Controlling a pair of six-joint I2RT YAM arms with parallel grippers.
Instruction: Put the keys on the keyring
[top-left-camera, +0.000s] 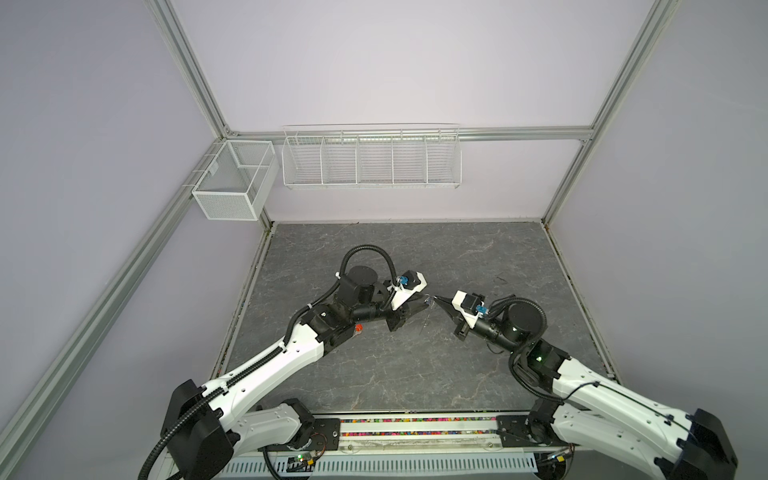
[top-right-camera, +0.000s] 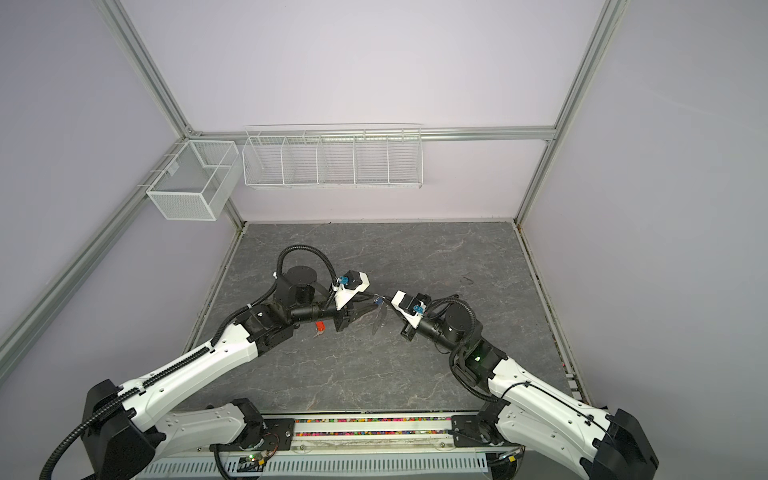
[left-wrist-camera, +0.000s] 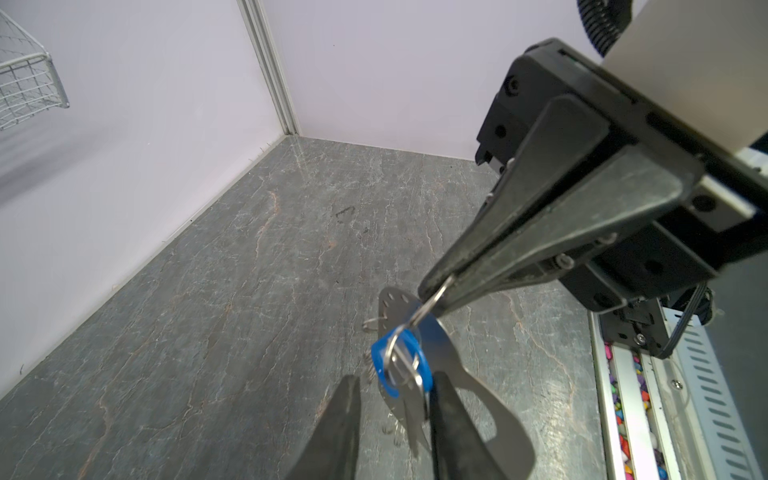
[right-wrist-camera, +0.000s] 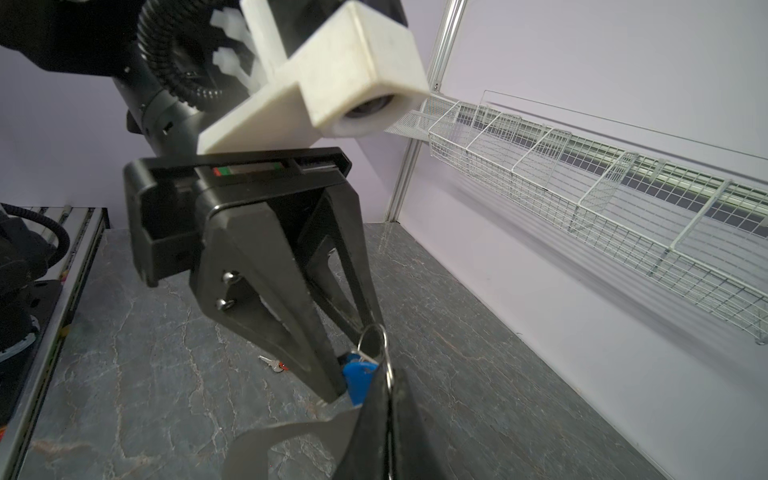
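Small silver ring (left-wrist-camera: 417, 318) of flat grey metal keyring (left-wrist-camera: 449, 353) pinched by right hand (left-wrist-camera: 432, 297); blue-tagged silver key (left-wrist-camera: 384, 361) flanked by parted, unclenched left hand (left-wrist-camera: 395, 376).

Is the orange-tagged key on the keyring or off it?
Off. The orange-tagged key lies alone on the table, apart from the raised keyring.

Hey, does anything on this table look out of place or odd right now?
The orange-red tagged key lies alone on the table beside the left arm, apart from the keyring, which hangs in mid-air. A small dark mark also shows on the table's far right side.
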